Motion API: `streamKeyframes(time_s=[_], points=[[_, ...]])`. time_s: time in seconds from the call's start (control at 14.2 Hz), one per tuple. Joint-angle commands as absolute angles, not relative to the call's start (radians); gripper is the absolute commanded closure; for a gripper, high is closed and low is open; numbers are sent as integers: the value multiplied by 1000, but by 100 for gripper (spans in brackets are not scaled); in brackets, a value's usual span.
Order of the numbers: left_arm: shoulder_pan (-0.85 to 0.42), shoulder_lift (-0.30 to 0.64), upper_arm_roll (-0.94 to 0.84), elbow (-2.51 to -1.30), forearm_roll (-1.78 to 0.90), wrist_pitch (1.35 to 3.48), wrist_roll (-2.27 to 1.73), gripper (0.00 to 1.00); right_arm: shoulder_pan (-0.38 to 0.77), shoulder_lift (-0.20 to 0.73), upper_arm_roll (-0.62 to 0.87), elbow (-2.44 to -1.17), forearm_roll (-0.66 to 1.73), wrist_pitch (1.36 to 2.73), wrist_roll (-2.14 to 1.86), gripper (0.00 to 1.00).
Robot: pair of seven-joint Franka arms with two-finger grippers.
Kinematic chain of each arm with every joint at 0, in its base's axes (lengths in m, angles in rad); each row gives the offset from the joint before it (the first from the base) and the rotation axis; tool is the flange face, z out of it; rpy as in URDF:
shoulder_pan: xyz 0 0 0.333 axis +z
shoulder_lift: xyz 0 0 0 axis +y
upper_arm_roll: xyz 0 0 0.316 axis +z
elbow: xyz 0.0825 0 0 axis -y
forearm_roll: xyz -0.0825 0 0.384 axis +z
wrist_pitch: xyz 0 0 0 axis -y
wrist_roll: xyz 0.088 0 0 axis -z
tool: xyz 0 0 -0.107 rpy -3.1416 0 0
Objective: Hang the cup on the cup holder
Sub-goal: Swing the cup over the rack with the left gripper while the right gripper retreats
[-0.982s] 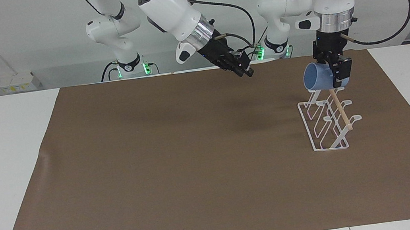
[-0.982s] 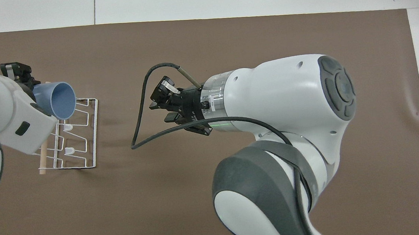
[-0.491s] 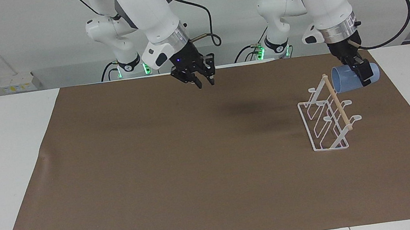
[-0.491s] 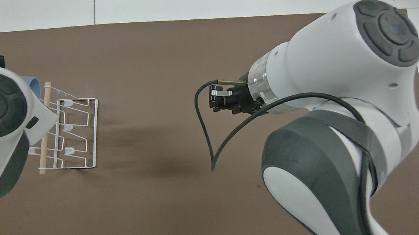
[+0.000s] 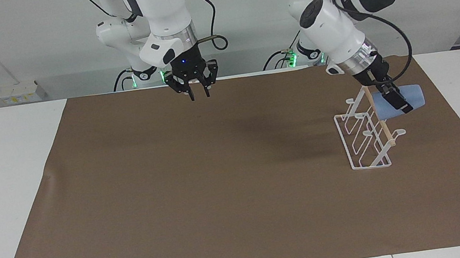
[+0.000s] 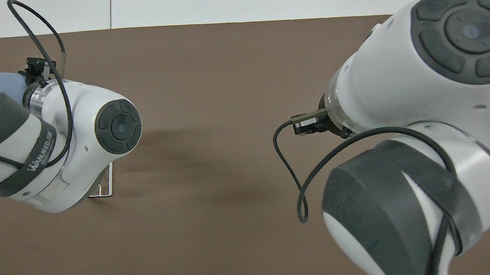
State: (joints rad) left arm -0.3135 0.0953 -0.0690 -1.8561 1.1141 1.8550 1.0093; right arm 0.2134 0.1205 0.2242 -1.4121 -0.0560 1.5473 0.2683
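The light-blue cup [image 5: 410,99] lies on its side in the air, its mouth against the cup holder [image 5: 366,139], a white wire rack with a wooden dowel [image 5: 379,119] along its top. The cup is on the rack's side toward the left arm's end of the table, at the prongs nearest the robots. My left gripper [image 5: 396,101] is closed around the cup's body. I cannot tell whether a prong is inside the cup. In the overhead view the cup [image 6: 6,85] and the left gripper [image 6: 33,73] show; the arm hides most of the rack [image 6: 108,185]. My right gripper [image 5: 199,92] is open and empty, pointing down.
A brown mat [image 5: 202,187] covers most of the white table [image 5: 3,179]. The right gripper hangs over the mat, well in from the edge nearest the robots. The right arm's bulk [image 6: 423,119] fills the overhead view toward its own end of the table.
The left arm carried the cup from over the rack across the dowel and lowered it beside the rack. The right gripper drew back toward its base and turned to point down.
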Motion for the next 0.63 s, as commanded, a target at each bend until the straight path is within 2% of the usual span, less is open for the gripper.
streamKeyframes(time_s=[0.0, 0.42, 0.56], points=[[-328, 80, -58, -1916, 1192, 1849, 980, 100, 146, 101, 232, -1405, -80, 1509, 177, 58], [-419, 216, -58, -1921, 1351, 1606, 674, 100, 40, 71, 233, -1407, -65, 1471, 143, 57], [-425, 218, -58, -1921, 1353, 1600, 670, 100, 14, 64, 235, -1417, -58, 1474, 134, 46]])
